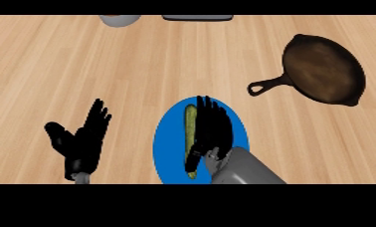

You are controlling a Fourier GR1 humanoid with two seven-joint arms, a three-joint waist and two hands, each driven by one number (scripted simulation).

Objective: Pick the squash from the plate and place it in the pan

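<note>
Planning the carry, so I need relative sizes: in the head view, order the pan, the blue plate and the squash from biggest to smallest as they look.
1. Pan, handle included, and blue plate: they look about alike, and the right hand covers part of the plate, so I won't rank them.
2. Squash: clearly smallest, a thin strip partly hidden by that hand.

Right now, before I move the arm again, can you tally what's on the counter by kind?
Pans: 1, dark pan, upper right
Plates: 1, blue plate, near edge
Squashes: 1, squash on the plate, right hand over it
Cut-off items at far edge: 2, grey round object and dark flat object
Total: 5
</note>
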